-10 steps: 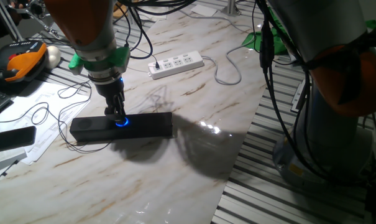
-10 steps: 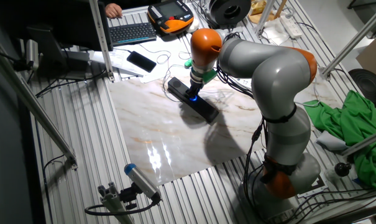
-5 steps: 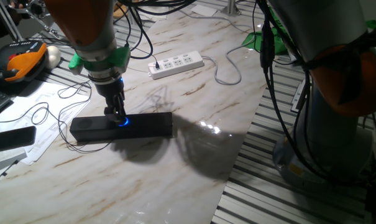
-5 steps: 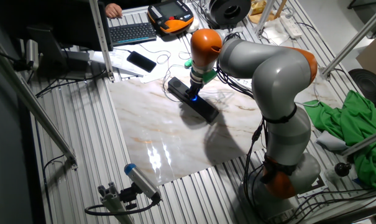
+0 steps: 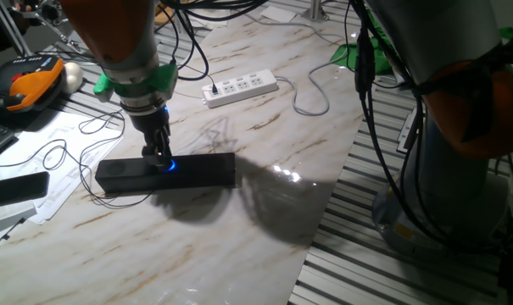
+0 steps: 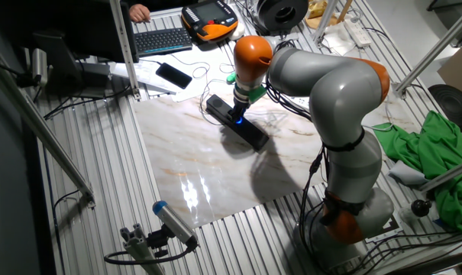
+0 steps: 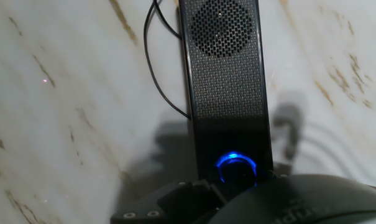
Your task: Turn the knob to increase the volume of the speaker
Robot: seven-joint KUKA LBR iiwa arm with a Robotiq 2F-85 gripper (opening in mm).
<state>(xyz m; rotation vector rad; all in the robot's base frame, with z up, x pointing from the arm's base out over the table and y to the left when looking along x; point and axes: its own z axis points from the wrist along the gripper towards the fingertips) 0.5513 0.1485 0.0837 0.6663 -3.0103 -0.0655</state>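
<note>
The speaker (image 5: 197, 169) is a long black bar lying on the marble table; it also shows in the other fixed view (image 6: 250, 132) and in the hand view (image 7: 225, 74). The knob (image 5: 166, 165) glows blue at the bar's middle, and shows in the other fixed view (image 6: 237, 119) and the hand view (image 7: 236, 169). My gripper (image 5: 159, 158) points straight down with its fingers close together around the knob, as also seen in the other fixed view (image 6: 238, 115). In the hand view the gripper body hides the knob's lower edge.
A white power strip (image 5: 241, 87) lies behind the speaker. A flat black phone (image 5: 14, 188) rests on papers at the left. The speaker's thin cable (image 7: 156, 68) loops beside it. A keyboard (image 6: 162, 40) and green cloth (image 6: 444, 168) lie off the table.
</note>
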